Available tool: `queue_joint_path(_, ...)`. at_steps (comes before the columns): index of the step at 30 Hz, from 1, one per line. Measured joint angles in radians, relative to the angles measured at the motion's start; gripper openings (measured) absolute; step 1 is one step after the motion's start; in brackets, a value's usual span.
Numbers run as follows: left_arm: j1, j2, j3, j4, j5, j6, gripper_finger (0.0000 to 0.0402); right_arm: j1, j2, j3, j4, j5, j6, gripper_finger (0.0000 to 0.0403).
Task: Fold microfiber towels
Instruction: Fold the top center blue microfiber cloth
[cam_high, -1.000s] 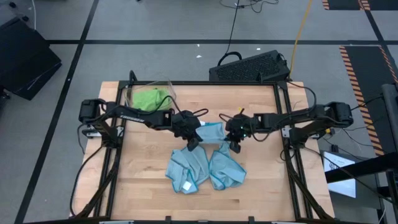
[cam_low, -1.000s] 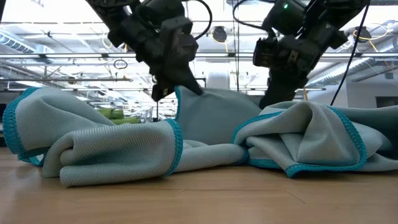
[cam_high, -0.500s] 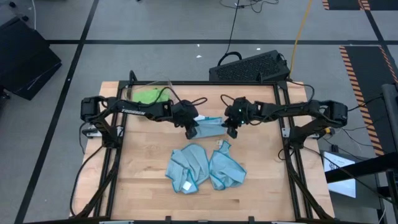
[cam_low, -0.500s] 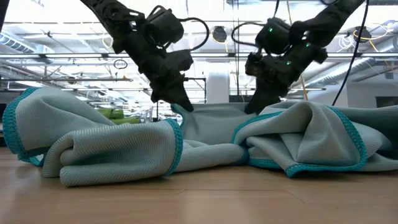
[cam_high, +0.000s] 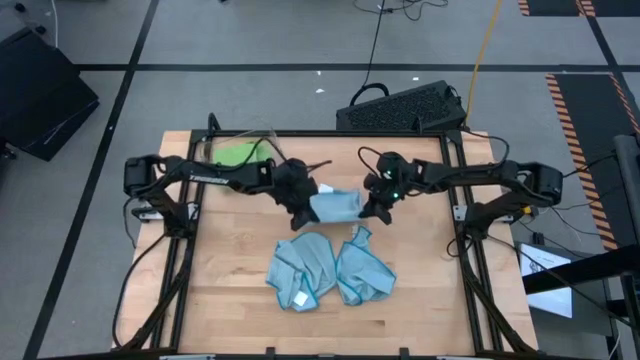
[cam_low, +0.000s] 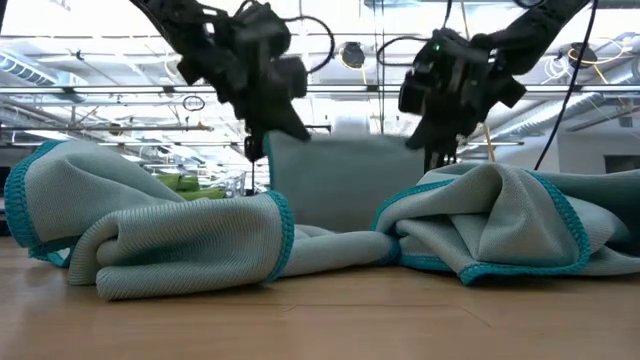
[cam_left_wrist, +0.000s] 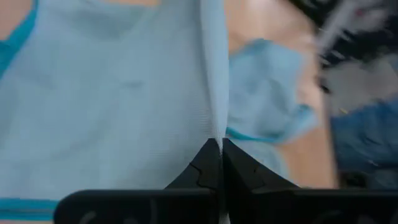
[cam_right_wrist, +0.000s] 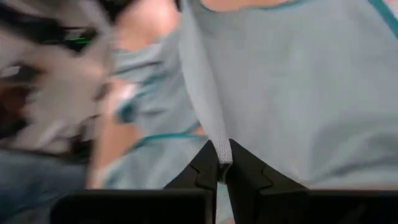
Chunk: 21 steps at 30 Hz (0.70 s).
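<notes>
Both arms meet over the middle of the wooden surface (cam_high: 230, 300), slightly toward its far side. The left gripper (cam_high: 302, 214) and the right gripper (cam_high: 374, 208) hold one light blue towel (cam_high: 335, 206) stretched between them, each set of jaws closed tight on an upper corner; both wrist views show the dark fingers (cam_left_wrist: 208, 163) pinched together on a thin edge of cloth. In the low view the held towel (cam_low: 335, 180) hangs as a flat sheet, top edge level and taut, long axis running left to right between the grippers, face toward the camera; whether its lower edge touches the surface is hidden behind the cloths in front. Two more light blue towels lie crumpled on the surface nearer the front: the left crumpled towel (cam_high: 300, 270), with a small white tag showing, and the right crumpled towel (cam_high: 365, 270), touching each other side by side, teal hems curling. Lime green towels (cam_high: 237, 155) sit bunched inside a clear plastic bin (cam_high: 270, 135) at the far left corner of the surface. A black case (cam_high: 400, 105) lies beyond the far edge.
</notes>
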Motion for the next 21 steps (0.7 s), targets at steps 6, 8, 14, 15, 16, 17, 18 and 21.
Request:
queue_joint_path(6, -0.045, -0.014, 0.0, -0.006, -0.096, 0.041, 0.0006, 0.008, -0.017, 0.0, -0.009, 0.0, -0.007, 0.0013)
queue_joint_path(8, -0.038, 0.004, 0.0, -0.003, -0.177, 0.066, 0.001, -0.002, -0.006, 0.0, -0.009, 0.069, -0.03, 0.0013)
queue_joint_path(14, 0.007, 0.067, -0.001, 0.003, -0.215, 0.119, 0.0004, -0.029, 0.049, 0.0, -0.008, 0.113, -0.059, 0.0013)
queue_joint_path(15, 0.011, 0.077, -0.001, 0.007, -0.215, 0.132, 0.0004, -0.028, 0.06, 0.0, -0.006, 0.113, -0.059, 0.0013)
queue_joint_path(16, 0.015, 0.086, -0.001, 0.01, -0.216, 0.144, 0.0005, -0.028, 0.067, 0.0, -0.007, 0.113, -0.055, 0.0013)
queue_joint_path(17, 0.018, 0.092, -0.001, 0.01, -0.219, 0.156, 0.0008, -0.028, 0.073, 0.0, -0.007, 0.116, -0.05, 0.0013)
queue_joint_path(18, 0.02, 0.097, -0.001, 0.009, -0.228, 0.165, 0.0012, -0.027, 0.078, 0.0, 0.0, 0.118, -0.048, 0.0013)
queue_joint_path(21, 0.025, 0.104, 0.0, 0.011, -0.269, 0.187, 0.0018, -0.027, 0.082, 0.0, 0.002, 0.139, -0.03, 0.0013)
